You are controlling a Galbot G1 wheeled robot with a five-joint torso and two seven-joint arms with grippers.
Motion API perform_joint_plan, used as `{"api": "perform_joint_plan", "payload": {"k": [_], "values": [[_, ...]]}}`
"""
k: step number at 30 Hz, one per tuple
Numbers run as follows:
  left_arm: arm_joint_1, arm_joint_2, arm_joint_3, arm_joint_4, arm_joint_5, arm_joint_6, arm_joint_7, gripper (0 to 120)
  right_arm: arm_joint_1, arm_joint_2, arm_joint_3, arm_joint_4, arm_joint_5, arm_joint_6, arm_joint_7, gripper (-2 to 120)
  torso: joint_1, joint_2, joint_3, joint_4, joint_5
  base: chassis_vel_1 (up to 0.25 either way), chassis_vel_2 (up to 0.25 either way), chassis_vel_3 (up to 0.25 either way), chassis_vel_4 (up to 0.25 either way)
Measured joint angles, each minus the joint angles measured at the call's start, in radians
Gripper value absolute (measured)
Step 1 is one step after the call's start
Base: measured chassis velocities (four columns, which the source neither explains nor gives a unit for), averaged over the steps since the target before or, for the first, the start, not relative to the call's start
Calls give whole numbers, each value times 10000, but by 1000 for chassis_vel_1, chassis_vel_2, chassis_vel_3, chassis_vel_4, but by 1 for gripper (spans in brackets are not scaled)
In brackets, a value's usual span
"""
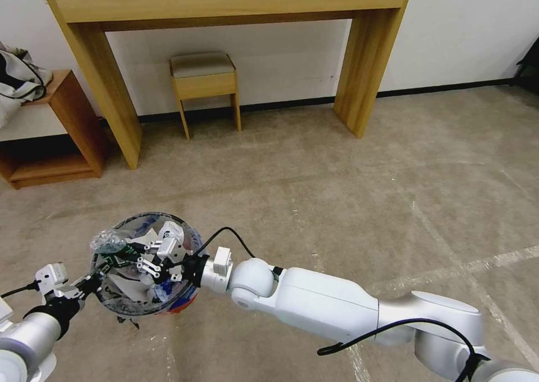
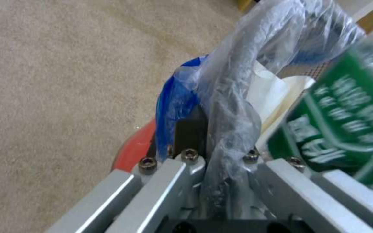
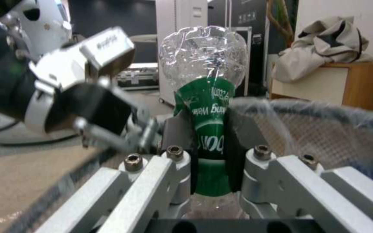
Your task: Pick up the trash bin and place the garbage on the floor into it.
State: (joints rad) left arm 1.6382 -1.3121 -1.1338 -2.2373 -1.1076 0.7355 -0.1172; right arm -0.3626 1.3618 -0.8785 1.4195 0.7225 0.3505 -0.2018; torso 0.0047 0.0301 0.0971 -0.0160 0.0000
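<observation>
Left gripper (image 2: 219,161) clamps trash bin (image 1: 185,300) rim — right gripper (image 3: 210,152) pinches bottle (image 3: 206,106) over bin; floor (image 1: 348,191) around open.

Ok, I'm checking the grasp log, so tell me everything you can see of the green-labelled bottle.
The bottle is clear, crinkled plastic with a green wrap label bearing white lettering. The right gripper is shut on it at the label, its dark pads pressing either side. In the head view the bottle is held over the trash bin, near the rim on the robot's left. The left gripper clamps that bag-covered rim, close beside the bottle's label. No cap can be seen.
</observation>
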Motion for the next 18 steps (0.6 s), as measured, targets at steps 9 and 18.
{"api": "perform_joint_plan", "payload": {"k": [9, 18], "values": [[37, 12, -15, 13, 17, 2, 12, 1, -162, 105, 10, -439, -175, 249, -237, 11, 0, 0, 0, 0, 0, 0, 0, 0, 0], [-32, 38, -17, 132, 18, 2, 26, 1, -191, 89, 5, -626, -226, 378, -314, 11, 0, 0, 0, 0, 0, 0, 0, 0, 0]]}}
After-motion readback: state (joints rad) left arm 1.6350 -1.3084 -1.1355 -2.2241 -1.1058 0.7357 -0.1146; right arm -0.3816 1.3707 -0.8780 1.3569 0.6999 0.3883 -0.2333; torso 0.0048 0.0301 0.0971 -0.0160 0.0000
